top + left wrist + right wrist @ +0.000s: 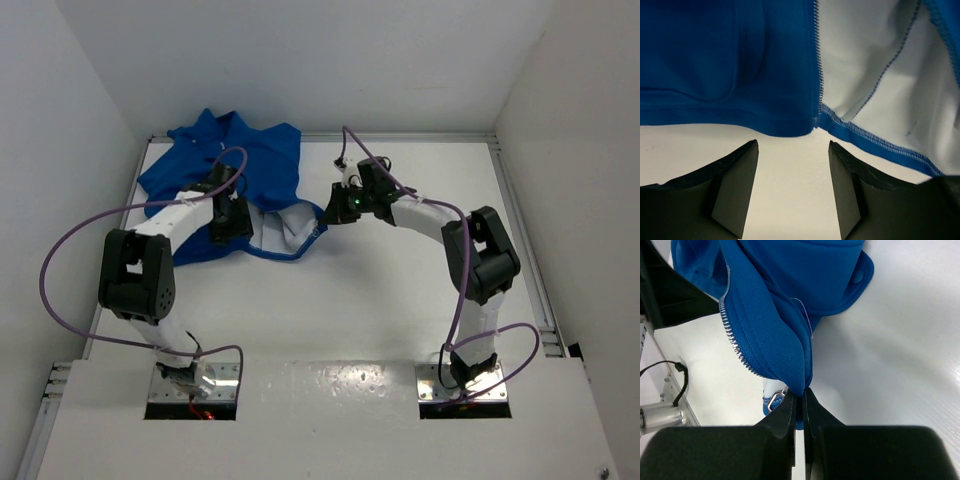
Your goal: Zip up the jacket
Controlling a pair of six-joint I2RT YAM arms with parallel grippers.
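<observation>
- Lying bunched at the far left of the white table [400,300], the jacket [240,150] is unzipped. Its near-right front is turned back, showing the pale lining [875,60].
- The left gripper [792,145] hovers over the near hem of the jacket. Its fingers are spread wide with only bare table between them, and the wrist view shows them touching no fabric.
- A line of zipper teeth [818,60] runs along one front edge down to the hem corner, which sits just beyond the gap between the left fingers.
- The right gripper [802,395] is at the jacket's near-right corner. Its fingers are pressed together and pinch a fold of the blue fabric.
- A second row of teeth [732,335] follows the edge of the held fold.
- A small silver pull [775,401] hangs just left of the right fingertips, beside the pinched fold. Whether the fingers touch it cannot be told.
- From overhead, the two grippers are near each other, with the turned-back hem between them.
</observation>
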